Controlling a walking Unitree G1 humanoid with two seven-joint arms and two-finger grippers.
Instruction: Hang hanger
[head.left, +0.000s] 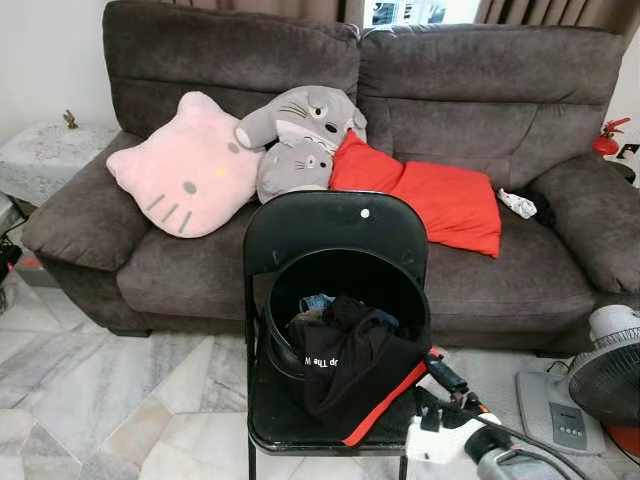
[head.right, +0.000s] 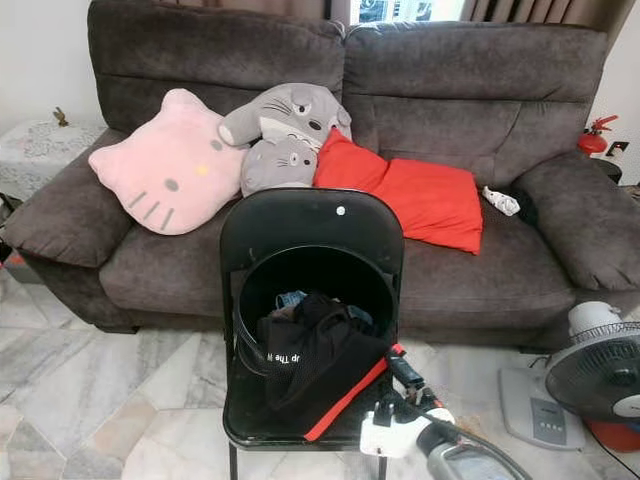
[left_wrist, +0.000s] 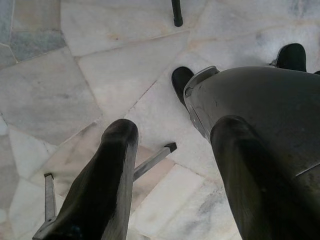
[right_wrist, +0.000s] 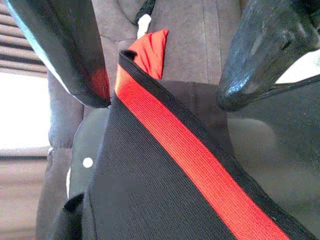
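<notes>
Nearest, the right pincer, fingers spread and gripping nothing, reaches for the ribbed black garment with a red stripe spilling from a round black bucket on a glossy folding chair. I can make out no hanger, so hanging seems unstarted. Beyond stands a plush brown sofa.

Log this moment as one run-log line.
right gripper: open, at red-trimmed edge of black garment | garment: draped from black bucket on folding chair | left gripper: open, over floor
</notes>
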